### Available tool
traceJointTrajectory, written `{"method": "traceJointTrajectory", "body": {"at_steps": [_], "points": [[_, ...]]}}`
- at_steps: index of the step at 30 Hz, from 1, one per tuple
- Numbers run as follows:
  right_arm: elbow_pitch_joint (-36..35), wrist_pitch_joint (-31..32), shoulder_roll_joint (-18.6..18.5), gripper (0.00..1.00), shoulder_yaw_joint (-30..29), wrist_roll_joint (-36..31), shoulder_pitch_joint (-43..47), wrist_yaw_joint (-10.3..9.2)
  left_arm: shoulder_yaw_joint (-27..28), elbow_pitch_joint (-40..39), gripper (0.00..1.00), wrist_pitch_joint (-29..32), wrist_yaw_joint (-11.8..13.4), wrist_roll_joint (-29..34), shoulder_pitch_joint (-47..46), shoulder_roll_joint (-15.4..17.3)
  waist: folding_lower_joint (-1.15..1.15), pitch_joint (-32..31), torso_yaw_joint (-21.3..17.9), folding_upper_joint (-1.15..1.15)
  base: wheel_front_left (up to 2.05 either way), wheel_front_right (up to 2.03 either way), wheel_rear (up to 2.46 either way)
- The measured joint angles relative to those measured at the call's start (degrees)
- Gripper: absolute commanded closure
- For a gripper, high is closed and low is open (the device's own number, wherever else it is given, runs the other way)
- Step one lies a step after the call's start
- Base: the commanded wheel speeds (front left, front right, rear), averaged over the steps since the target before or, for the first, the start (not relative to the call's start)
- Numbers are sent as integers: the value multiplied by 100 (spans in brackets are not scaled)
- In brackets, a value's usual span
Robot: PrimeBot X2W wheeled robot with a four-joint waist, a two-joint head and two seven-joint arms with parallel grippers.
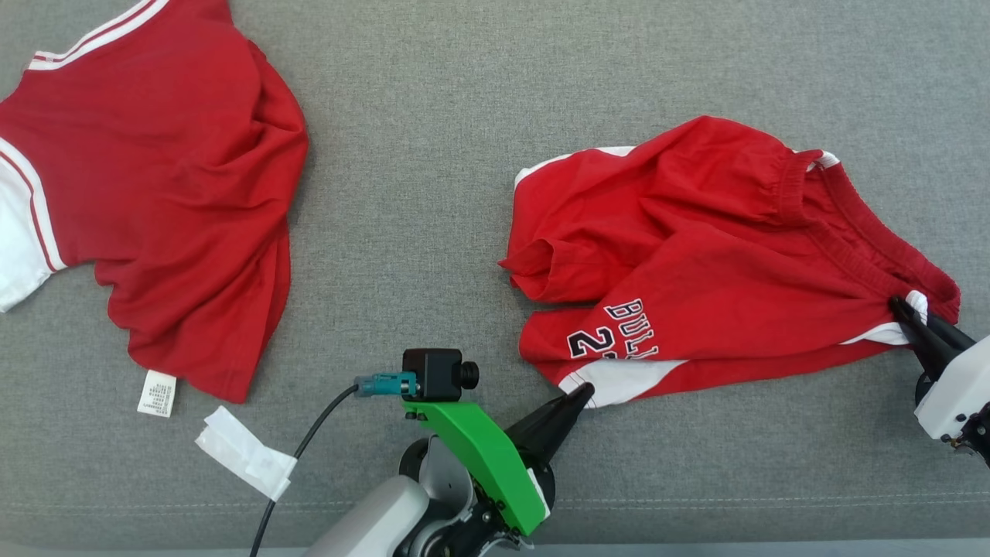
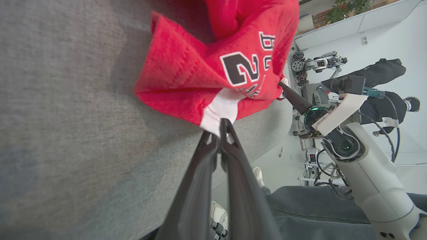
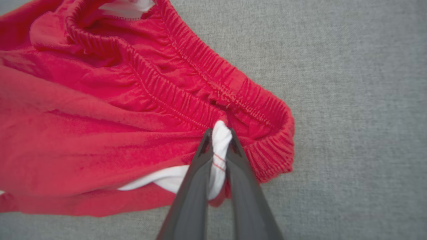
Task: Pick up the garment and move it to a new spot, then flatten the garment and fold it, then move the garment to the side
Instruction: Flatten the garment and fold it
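At the far left of the grey fabric surface lies a red T-shirt with white striped trim. A white care label hangs from its lower hem, its print too small to read. Just beside it to the right lies a crumpled strip of white tape.

Right of centre lie the red shorts, rumpled, with the elastic waistband towards the right. On the near leg, black letters edged in white read "BULL", running into a fold, with a "2" and part of a second digit below them. The left wrist view shows the same "2".

The left gripper is pinched shut on the white patch at the shorts' lower left hem corner. The cloth fans out beyond its fingertips.

The right gripper is clamped on a bunched white strip just under the waistband, at the shorts' right end. The garment stretches loosely between the two grippers, resting on the surface.
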Motion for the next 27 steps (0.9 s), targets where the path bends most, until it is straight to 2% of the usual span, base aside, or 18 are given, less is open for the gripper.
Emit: {"method": "traceJointTrajectory", "body": {"at_steps": [5,13,22,27], "points": [[87,-89,23,100,0,1,-16,0,13,56,100,-127,-73,-2,-71,-2,0,-42,0,0,0,0,0],[81,-301,151,100,-221,233,-20,-1,336,-153,100,-408,-132,-2,-82,5,0,-261,24,0,0,0,0],[-792,-606,822,100,-646,1402,-610,-1,788,-1067,100,-765,-227,-1,-83,231,0,-693,51,0,0,0,0],[-1440,-705,1080,100,-605,1855,-669,-2,1087,-1694,100,-920,-227,-1,-86,385,0,-987,70,0,0,0,0]]}}
